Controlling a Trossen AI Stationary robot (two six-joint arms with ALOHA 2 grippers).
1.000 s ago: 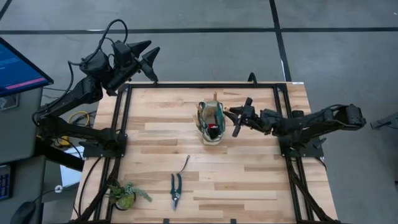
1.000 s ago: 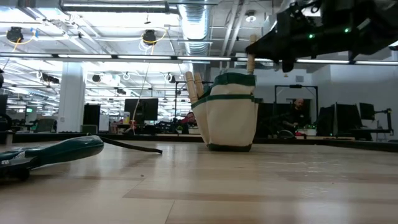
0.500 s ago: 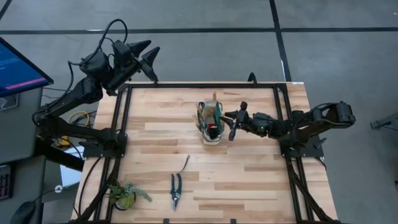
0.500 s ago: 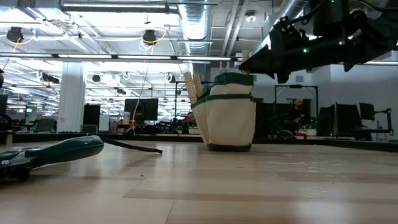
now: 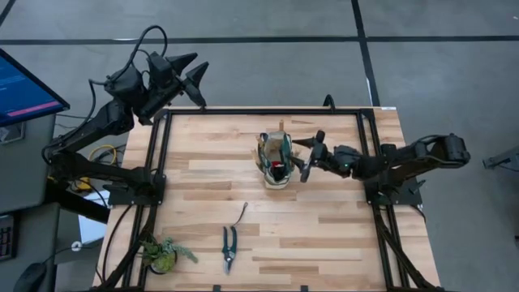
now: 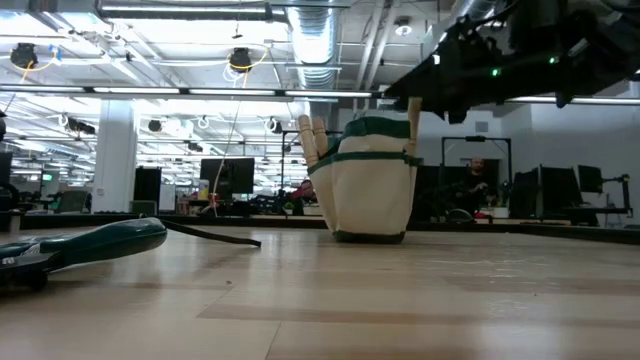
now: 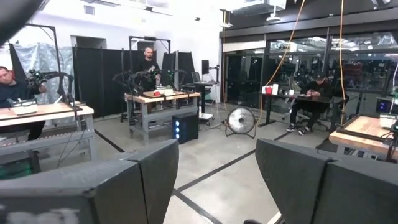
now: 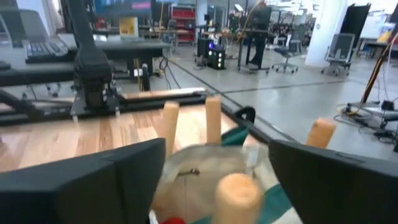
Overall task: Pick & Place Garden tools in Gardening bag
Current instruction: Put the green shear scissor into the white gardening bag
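While the gardening bag [image 5: 275, 161] stands upright near the middle of the wooden table [image 5: 324, 235], it holds several wooden-handled trowels [image 6: 311, 138] that stick up out of its top, with a red piece [image 5: 278, 165] down inside. My right claw [image 5: 306, 156] hangs just beside the bag, on its right, up near the rim, and my two fingers [image 8: 81, 180] are spread wide with nothing between them. One pale wooden handle [image 8: 237, 198] stands right in front of my open fingers. Two tools are not in the bag yet: the green-handled pruning shears [image 5: 229, 246] and a thin dark hooked tool [image 5: 242, 214] lie near the front of the table, well apart from me. A leafy green plant clump [image 5: 162, 252] sits at the front left corner. I think the bag is light and soft, so if I swing sideways now I could bump a handle and tip the whole bag over. I should lift up first. My right arm is stretched out well above the table toward the bag. My left claw [image 5: 197, 79] waits high past the back left corner, open and empty too.
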